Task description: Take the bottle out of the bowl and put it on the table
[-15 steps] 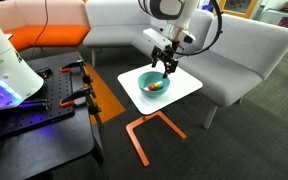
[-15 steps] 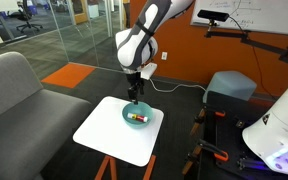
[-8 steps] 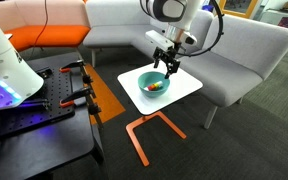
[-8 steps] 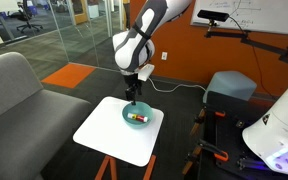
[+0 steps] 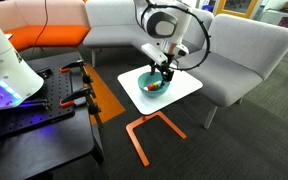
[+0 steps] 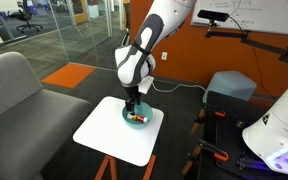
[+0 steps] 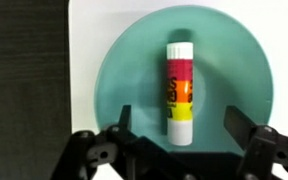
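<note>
Wrist view: gripper [image 7: 179, 122] spread wide, empty, poised over the bowl [image 7: 129, 70] on the table [image 6: 109, 135], bottle [image 7: 179, 88] lying flat at the bowl's centre, so reach step in hand, next likely a straight drop and closing across the bottle's width.

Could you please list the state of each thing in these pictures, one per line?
bottle: lying flat inside the bowl, not gripped.
bowl: upright on the table, holding only the bottle.
gripper: open, above the bowl, straddling the bottle.
table: standing, carrying the bowl.
</note>
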{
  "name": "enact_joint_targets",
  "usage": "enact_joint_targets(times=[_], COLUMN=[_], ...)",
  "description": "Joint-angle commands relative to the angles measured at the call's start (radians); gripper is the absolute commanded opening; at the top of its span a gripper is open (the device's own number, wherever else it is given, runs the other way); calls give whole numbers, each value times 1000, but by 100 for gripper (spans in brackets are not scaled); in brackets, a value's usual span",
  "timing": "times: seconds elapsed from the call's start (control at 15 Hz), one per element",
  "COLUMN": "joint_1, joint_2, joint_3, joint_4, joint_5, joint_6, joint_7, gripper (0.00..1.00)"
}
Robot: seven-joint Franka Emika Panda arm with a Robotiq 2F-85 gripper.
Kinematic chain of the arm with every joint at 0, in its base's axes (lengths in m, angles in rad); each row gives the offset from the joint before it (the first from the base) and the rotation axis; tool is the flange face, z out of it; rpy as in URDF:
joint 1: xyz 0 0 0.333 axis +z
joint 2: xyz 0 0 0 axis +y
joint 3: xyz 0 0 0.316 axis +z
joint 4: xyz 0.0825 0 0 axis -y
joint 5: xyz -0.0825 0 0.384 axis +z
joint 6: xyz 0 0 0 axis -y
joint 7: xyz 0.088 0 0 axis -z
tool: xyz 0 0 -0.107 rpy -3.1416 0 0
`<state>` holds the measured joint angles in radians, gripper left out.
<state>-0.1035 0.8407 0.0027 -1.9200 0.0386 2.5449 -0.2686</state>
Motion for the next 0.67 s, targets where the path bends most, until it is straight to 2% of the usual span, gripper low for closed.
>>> enact_joint_targets(times=[0.0, 0.13, 0.2, 0.27, 0.33, 0.4, 0.6], joint_1=[-11, -19, -21, -18, -14, -8, 4], joint_2=[65, 104, 122, 135, 146, 154, 144], joint_3=[6, 15, 20, 18, 16, 13, 13], joint_4=[32, 57, 74, 89, 101, 112, 118], joint_5=[-21, -23, -24, -27, -33, -38, -56], joint_6=[53, 72, 75, 77, 75, 75, 42], joint_7=[19, 6, 0, 2, 2, 8, 20], gripper=[100, 99, 84, 83, 69, 60, 37])
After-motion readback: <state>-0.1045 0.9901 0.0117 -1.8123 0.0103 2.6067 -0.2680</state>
